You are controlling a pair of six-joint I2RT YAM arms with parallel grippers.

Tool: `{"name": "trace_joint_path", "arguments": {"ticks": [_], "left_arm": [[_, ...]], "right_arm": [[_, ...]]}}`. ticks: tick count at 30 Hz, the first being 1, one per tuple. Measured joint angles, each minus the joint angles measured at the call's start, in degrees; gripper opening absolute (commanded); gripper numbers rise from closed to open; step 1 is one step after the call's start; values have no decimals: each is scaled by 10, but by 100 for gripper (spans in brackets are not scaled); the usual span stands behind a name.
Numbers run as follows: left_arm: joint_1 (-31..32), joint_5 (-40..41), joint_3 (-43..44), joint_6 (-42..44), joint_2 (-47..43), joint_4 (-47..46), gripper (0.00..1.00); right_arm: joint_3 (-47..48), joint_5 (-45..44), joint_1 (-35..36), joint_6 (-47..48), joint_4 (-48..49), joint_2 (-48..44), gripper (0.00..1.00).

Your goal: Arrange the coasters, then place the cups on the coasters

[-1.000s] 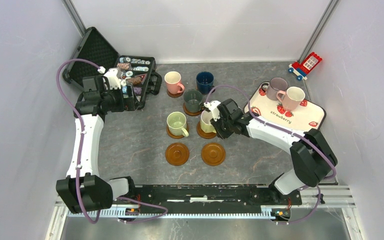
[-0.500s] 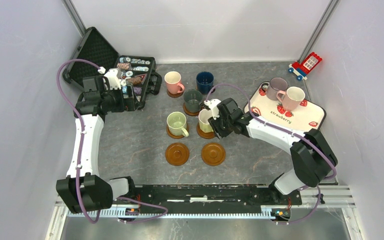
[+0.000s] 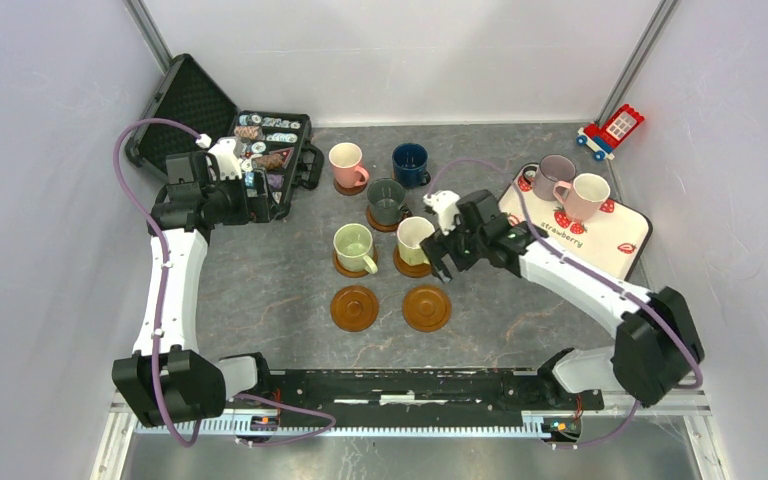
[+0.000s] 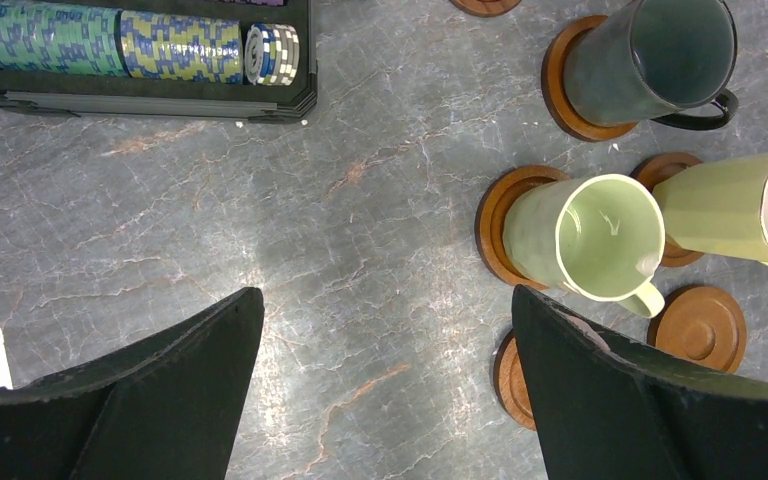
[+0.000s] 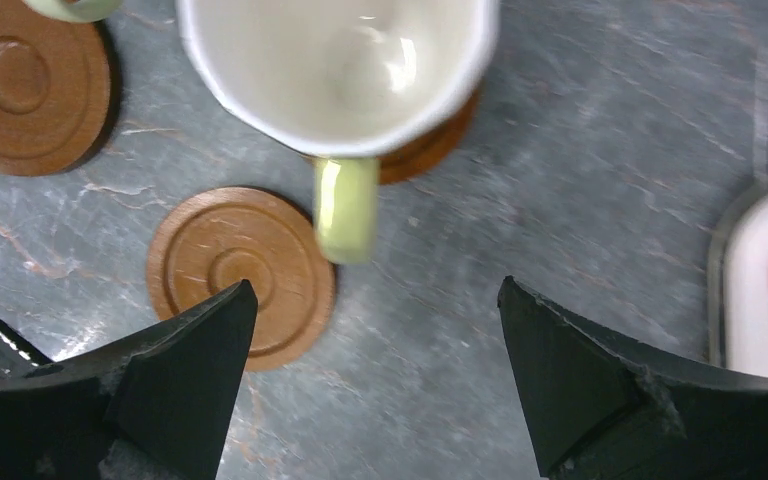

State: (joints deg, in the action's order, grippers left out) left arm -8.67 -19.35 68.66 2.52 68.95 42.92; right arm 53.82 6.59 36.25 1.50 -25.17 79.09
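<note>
Five cups stand on coasters mid-table: pink (image 3: 346, 165), navy (image 3: 409, 163), dark grey-green (image 3: 386, 200), light green (image 3: 353, 246) and cream-yellow (image 3: 415, 240). My right gripper (image 3: 444, 264) is open just right of the cream-yellow cup (image 5: 340, 70), clear of its handle, with nothing between the fingers (image 5: 375, 300). Two bare coasters (image 3: 354, 307) (image 3: 426, 307) lie in front. The mauve-grey cup (image 3: 552, 175) and the pale pink-white cup (image 3: 585, 195) stand on the strawberry tray (image 3: 610, 245). My left gripper (image 3: 257, 194) hangs open and empty (image 4: 385, 300) above the table, left of the light green cup (image 4: 600, 235).
An open black case of poker chips (image 3: 260, 140) lies at the back left, under the left arm. A small toy house (image 3: 615, 128) sits at the back right. Grey walls close in the table on three sides.
My right gripper has opened, let go of the cream-yellow cup on its coaster, and drawn back to the right. The left arm has not moved.
</note>
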Motion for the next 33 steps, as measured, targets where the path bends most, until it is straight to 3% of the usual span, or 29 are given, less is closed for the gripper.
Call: {"name": "trace_joint_path", "arguments": {"ticks": [6,14,24,33], "left_arm": [[0,0,0,0,2,2,100],[0,-2,0,0,22,1,100],[0,-1,8,0,42,-2,100],[0,6,9,0,44,-3,100]], "right_arm": [[40,23,-129,11,-67,-48,98],[139,-13,-309,-37,-71,-1,98],[229,-161,-325,-144,-16,162,98],[248,-278,-351,-202,-28,184,98]]}}
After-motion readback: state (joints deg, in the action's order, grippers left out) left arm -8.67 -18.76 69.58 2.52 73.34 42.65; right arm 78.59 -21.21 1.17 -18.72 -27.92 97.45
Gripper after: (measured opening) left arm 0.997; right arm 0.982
